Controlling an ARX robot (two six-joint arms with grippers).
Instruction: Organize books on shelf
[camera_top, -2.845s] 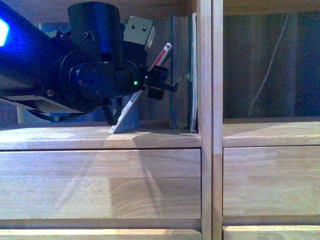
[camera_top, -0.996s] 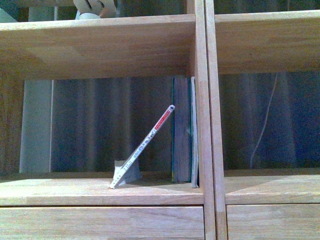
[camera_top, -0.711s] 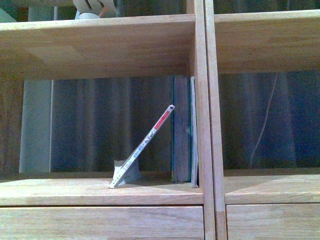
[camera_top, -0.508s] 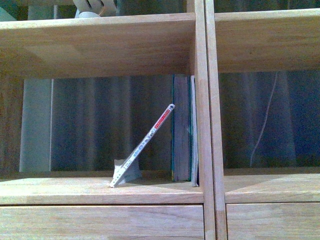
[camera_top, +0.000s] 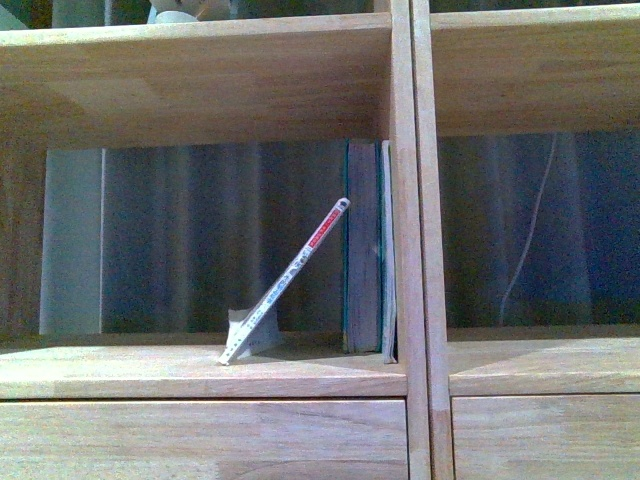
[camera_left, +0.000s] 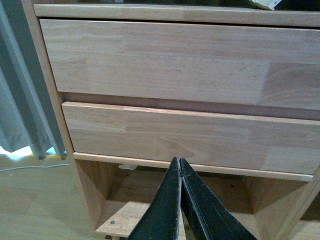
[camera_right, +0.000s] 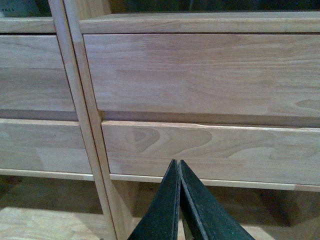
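In the front view the thin paperback, white spine marked red, leans tilted in the left compartment of the wooden shelf, its top resting against two upright teal books that stand against the divider post. Neither arm shows in the front view. My left gripper is shut and empty, low in front of the shelf's left drawer fronts. My right gripper is shut and empty, low in front of the right drawer fronts.
A double vertical post splits the shelf into left and right compartments. A white cable hangs behind the right compartment. A curtain hangs left of the shelf, over a light floor. An object sits on the upper shelf.
The left arm, which was at the leaning paperback 2.8 s ago, has left the front view. Over the last second the view has shifted slightly; the books have not moved.
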